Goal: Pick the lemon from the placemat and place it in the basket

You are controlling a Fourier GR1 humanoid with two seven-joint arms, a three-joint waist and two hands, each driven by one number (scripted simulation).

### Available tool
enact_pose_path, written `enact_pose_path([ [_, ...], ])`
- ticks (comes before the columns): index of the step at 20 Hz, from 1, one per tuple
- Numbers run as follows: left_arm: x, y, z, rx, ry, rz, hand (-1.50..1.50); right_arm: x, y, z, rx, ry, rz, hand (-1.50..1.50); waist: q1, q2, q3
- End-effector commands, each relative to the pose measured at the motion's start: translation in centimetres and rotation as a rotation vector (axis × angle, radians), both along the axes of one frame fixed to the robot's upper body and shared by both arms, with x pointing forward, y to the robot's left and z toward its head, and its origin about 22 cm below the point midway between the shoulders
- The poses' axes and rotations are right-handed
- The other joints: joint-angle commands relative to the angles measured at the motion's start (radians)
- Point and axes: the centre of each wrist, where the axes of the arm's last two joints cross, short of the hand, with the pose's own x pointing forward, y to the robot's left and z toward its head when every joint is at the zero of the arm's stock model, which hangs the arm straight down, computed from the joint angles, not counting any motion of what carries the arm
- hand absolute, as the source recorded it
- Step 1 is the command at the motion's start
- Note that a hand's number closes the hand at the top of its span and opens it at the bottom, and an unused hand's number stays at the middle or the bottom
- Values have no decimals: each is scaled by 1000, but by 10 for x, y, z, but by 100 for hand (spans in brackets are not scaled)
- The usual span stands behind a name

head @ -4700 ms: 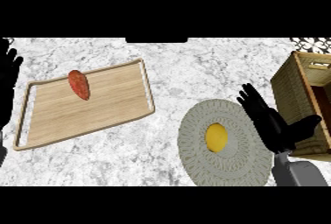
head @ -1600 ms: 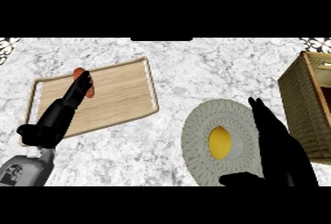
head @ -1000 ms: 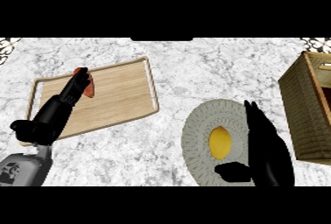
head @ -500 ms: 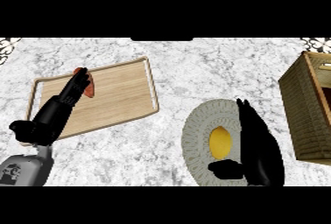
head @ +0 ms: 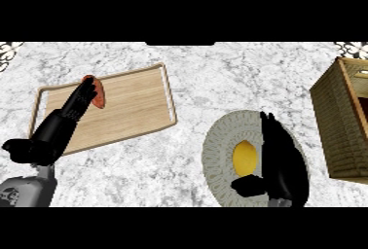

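Lemon: the lemon lies at the middle of the placemat, toward the desk's front right corner.
Right robot hand: I see the right robot hand open along the lemon's right side, fingers straight, holding nothing.
Handling: I judge it light, firm, smooth and prone to rolling; I'd wrap round its middle.

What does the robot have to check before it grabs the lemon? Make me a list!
1. Lemon lies on the placemat: ok.
2. Right hand is open beside the lemon, fingers straight: ok.
3. Fingers curled round the lemon: not ok, not yet.
4. Room inside the basket: cannot tell, the view's right edge cuts it off.
5. Left hand is out of the way, over the wooden tray: ok.
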Motion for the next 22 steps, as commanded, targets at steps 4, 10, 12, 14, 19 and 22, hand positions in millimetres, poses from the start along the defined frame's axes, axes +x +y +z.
enact_pose_path([
  [4,4,2,13,3,8,-13,0,15,9,-26,-18,16,6,-150,1,0,0],
  [10,-1,-13,-15,-4,-11,2,0,20,1,-32,-20,79,-34,-150,0,0,0],
  [12,8,-42,-10,6,-6,6,0,27,10,-33,-38,105,-33,-150,-1,0,0],
  [14,8,-10,-16,-1,15,-9,0,36,-18,-34,-27,105,-40,-150,-1,0,0],
  [19,3,-26,-4,3,5,-6,0,28,4,-64,-15,134,-45,-150,1,0,0],
  [22,-4,-6,6,18,2,-19,0,33,-6,-66,14,165,-11,-150,2,0,0],
])
